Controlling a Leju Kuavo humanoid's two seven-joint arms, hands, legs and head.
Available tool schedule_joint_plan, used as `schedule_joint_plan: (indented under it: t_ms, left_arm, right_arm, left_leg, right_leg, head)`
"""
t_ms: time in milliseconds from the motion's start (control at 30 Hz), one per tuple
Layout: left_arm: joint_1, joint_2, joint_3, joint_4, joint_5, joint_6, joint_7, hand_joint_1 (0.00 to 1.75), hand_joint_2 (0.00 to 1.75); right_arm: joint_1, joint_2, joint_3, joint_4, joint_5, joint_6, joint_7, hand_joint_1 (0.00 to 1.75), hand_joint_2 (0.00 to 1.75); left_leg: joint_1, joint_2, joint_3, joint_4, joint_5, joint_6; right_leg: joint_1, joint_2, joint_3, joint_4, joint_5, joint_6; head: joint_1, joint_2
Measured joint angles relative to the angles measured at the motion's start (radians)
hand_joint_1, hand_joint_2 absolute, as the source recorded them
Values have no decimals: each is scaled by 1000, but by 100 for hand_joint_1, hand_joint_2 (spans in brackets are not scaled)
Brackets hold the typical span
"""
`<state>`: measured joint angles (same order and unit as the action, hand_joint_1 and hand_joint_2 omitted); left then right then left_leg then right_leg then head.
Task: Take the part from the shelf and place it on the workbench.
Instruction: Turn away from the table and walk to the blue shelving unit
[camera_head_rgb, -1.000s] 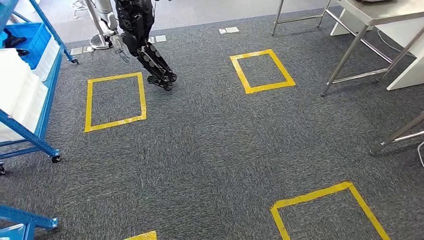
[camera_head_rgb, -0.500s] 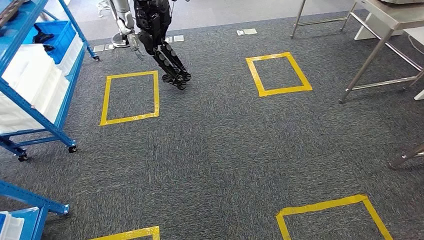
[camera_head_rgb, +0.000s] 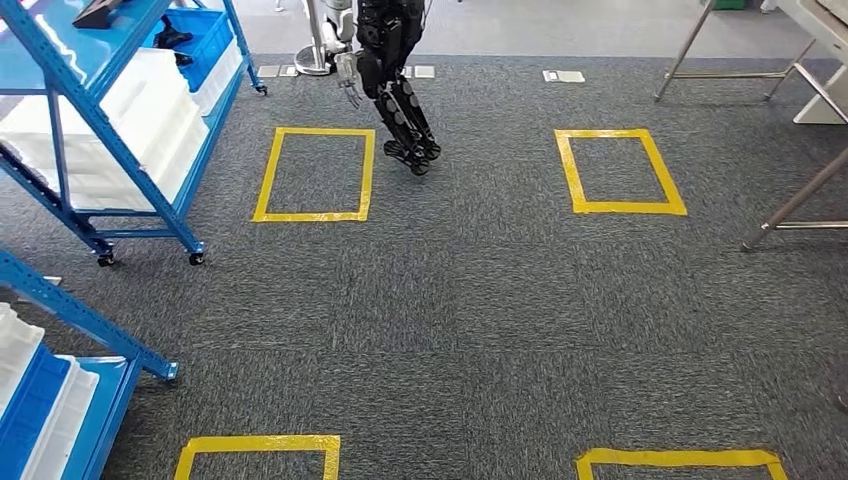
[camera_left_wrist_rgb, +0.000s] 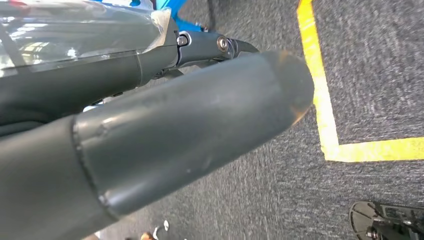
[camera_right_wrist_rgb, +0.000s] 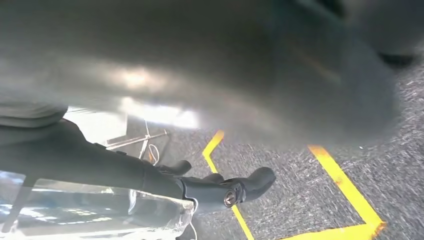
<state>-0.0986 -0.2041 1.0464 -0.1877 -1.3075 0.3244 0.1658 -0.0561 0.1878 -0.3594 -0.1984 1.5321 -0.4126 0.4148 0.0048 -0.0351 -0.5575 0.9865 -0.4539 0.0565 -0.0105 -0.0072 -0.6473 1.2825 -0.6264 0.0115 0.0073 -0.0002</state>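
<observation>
On the far left of my head view stands the blue shelf (camera_head_rgb: 150, 120), with white bins and a blue bin (camera_head_rgb: 205, 40) holding a dark part (camera_head_rgb: 172, 35). Yellow tape squares (camera_head_rgb: 315, 172) mark the grey carpet, and another robot's dark legs (camera_head_rgb: 405, 110) stand beyond them. My left hand (camera_left_wrist_rgb: 150, 135) and right hand (camera_right_wrist_rgb: 200, 75) hang blurred over the carpet; I cannot tell how their fingers (camera_right_wrist_rgb: 225, 187) sit. Metal desk legs (camera_head_rgb: 795, 200) show at right.
</observation>
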Motion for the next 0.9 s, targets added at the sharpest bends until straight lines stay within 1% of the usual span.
schedule_joint_plan:
  t_ms: [33, 67, 100, 133, 167, 200, 233, 267, 300, 333, 367, 400, 433, 467, 500, 533, 567, 600, 633, 667, 700, 733, 767, 800, 833, 867, 900]
  left_arm:
    - [0, 0, 0, 0, -1, 0, -2, 0, 0]
    - [0, 0, 0, 0, -2, 0, -4, 0, 0]
    - [0, 0, 0, 0, -2, 0, -6, 0, 0]
    - [0, 0, 0, 0, -3, -1, -8, 0, 0]
    - [0, 0, 0, 0, -4, -1, -9, 0, 0]
    - [0, 0, 0, 0, -4, -1, -9, 0, 0]
    - [1, 1, 0, 0, -4, -1, -9, 0, 0]
    - [1, 1, 0, 0, -4, -1, -9, 0, 0]
    - [2, 1, 0, 0, -4, -1, -9, 0, 0]
    - [2, 1, 0, 0, -5, -1, -9, 0, 0]
    - [1, 1, 0, 0, -6, -1, -10, 0, 0]
    - [1, 1, -1, 0, -8, -2, -10, 0, 0]
    - [0, 1, -1, 0, -10, -3, -11, 0, 0]
    - [0, 1, -1, 0, -12, -3, -12, 0, 0]
    - [1, 1, -1, 0, -13, -4, -13, 0, 0]
    - [2, 1, -1, 0, -13, -4, -13, 0, 0]
    - [2, 1, -2, 0, -14, -4, -14, 0, 0]
    - [2, 1, -2, 0, -14, -4, -15, 0, 0]
    - [1, 1, -4, 0, -15, -4, -15, 0, 0]
    - [0, 1, -7, 0, -16, -4, -16, 0, 0]
    - [-1, 1, -11, 0, -18, -4, -17, 0, 0]
    - [-2, 2, -14, 0, -20, -4, -17, 0, 0]
    - [-2, 2, -17, 0, -21, -4, -17, 0, 0]
    - [-2, 2, -18, 0, -23, -4, -17, 0, 0]
    - [-2, 2, -19, 0, -23, -4, -17, 0, 0]
    - [-2, 2, -19, 0, -24, -4, -17, 0, 0]
    - [-3, 1, -20, 0, -24, -4, -17, 0, 0]
  right_arm:
    - [0, -1, -2, 0, -1, 0, 1, 0, 0]
    - [-1, -1, -4, 0, -2, -1, 2, 0, 0]
    - [-1, -1, -6, 0, -4, -1, 3, 0, 0]
    - [-1, 0, -8, 0, -5, -1, 3, 0, 0]
    - [-1, 0, -9, 0, -5, -2, 4, 0, 0]
    - [-2, 1, -10, 0, -6, -2, 4, 0, 0]
    - [-2, 1, -10, 0, -6, -2, 5, 0, 0]
    - [-3, 1, -10, 0, -6, -3, 5, 0, 0]
    - [-3, 2, -10, 0, -6, -3, 5, 0, 0]
    - [-3, 2, -10, 0, -7, -3, 5, 0, 0]
    - [-3, 2, -10, 0, -7, -3, 5, 0, 0]
    - [-2, 2, -11, 0, -8, -4, 6, 0, 0]
    - [-1, 2, -12, 0, -9, -4, 6, 0, 0]
    - [0, 2, -13, 0, -10, -4, 8, 0, 0]
    - [1, 1, -15, 0, -12, -4, 10, 0, 0]
    - [0, 1, -16, 0, -13, -4, 12, 0, 0]
    - [0, 1, -17, 0, -15, -4, 14, 0, 0]
    - [-1, 2, -18, 0, -16, -4, 15, 0, 0]
    - [-2, 3, -18, 0, -16, -4, 16, 0, 0]
    - [-2, 3, -19, 0, -17, -4, 17, 0, 0]
    - [-2, 4, -20, 0, -18, -4, 18, 0, 0]
    - [-2, 4, -21, 0, -18, -4, 18, 0, 0]
    - [-3, 5, -23, 0, -18, -5, 19, 0, 0]
    - [-4, 5, -24, 0, -18, -5, 20, 0, 0]
    - [-4, 6, -25, 0, -19, -6, 20, 0, 0]
    - [-5, 6, -26, 0, -19, -6, 20, 0, 0]
    - [-4, 6, -27, 0, -19, -7, 20, 0, 0]
  left_leg:
    - [0, -12, 1, 1, 0, -1]
    - [1, -24, 3, 2, 0, -3]
    - [0, -34, 3, 5, -2, -6]
    - [-2, -43, 3, 8, -4, -11]
    - [-3, -50, 1, 11, -6, -17]
    - [-3, -56, -3, 14, -6, -23]
    - [-2, -61, -5, 14, -6, -29]
    - [1, -64, -8, 15, -6, -33]
    - [4, -55, -12, 22, -11, -37]
    - [5, -37, -23, 46, -27, -41]
    - [6, -14, -44, 91, -55, -45]
    - [6, 9, -74, 155, -89, -49]
    - [7, 22, -109, 228, -123, -52]
    - [8, 27, -139, 287, -143, -54]
    - [9, 30, -154, 316, -146, -55]
    - [9, 33, -149, 304, -129, -53]
    - [8, 38, -122, 251, -97, -50]
    - [7, 52, -84, 176, -62, -45]
    - [3, 69, -48, 107, -37, -40]
    - [-2, 82, -23, 57, -22, -34]
    - [-6, 90, -12, 34, -19, -30]
    - [-10, 85, -12, 30, -22, -27]
    - [-11, 75, -12, 25, -19, -22]
    - [-10, 67, -9, 19, -15, -17]
    - [-7, 58, -5, 12, -10, -11]
    - [-3, 50, -1, 5, -5, -6]
    - [-1, 41, 0, 1, -2, -4]
  right_leg:
    - [-2, 3, 16, -35, 22, 11]
    - [-6, 10, 48, -102, 53, 22]
    - [-11, 26, 80, -176, 83, 30]
    - [-14, 38, 105, -234, 105, 32]
    - [-14, 48, 119, -267, 117, 29]
    - [-12, 51, 123, -277, 120, 22]
    - [-9, 44, 125, -278, 123, 13]
    - [-9, 38, 127, -279, 125, 6]
    - [-10, 31, 127, -280, 127, 0]
    - [-11, 23, 128, -282, 128, -6]
    - [-12, 13, 128, -283, 128, -12]
    - [-9, 3, 128, -283, 127, -17]
    - [-6, -8, 128, -282, 126, -21]
    - [-3, -19, 128, -282, 124, -23]
    - [-1, -30, 128, -282, 123, -24]
    - [1, -39, 129, -282, 122, -25]
    - [2, -47, 131, -282, 121, -27]
    - [3, -54, 133, -282, 119, -27]
    - [7, -60, 136, -282, 117, -25]
    - [9, -66, 137, -282, 114, -23]
    - [12, -72, 138, -282, 112, -20]
    - [13, -79, 139, -283, 111, -16]
    - [13, -86, 142, -284, 110, -12]
    - [12, -82, 141, -281, 106, -7]
    - [12, -67, 136, -265, 96, -6]
    - [11, -46, 120, -230, 77, -6]
    - [8, -22, 93, -174, 51, -9]
  head:
    - [0, 0]
    - [0, 0]
    - [0, 0]
    - [0, 0]
    - [0, 0]
    - [-1, 0]
    - [-2, 0]
    - [-3, 0]
    - [-3, 0]
    - [-5, 0]
    - [-7, 0]
    - [-9, 0]
    - [-11, 0]
    - [-11, 0]
    - [-11, 0]
    - [-11, 0]
    - [-11, 0]
    - [-11, 0]
    - [-11, 0]
    - [-10, 0]
    - [-10, 0]
    - [-10, 0]
    - [-10, 0]
    - [-9, 0]
    - [-9, 0]
    - [-7, 0]
    - [-5, 0]
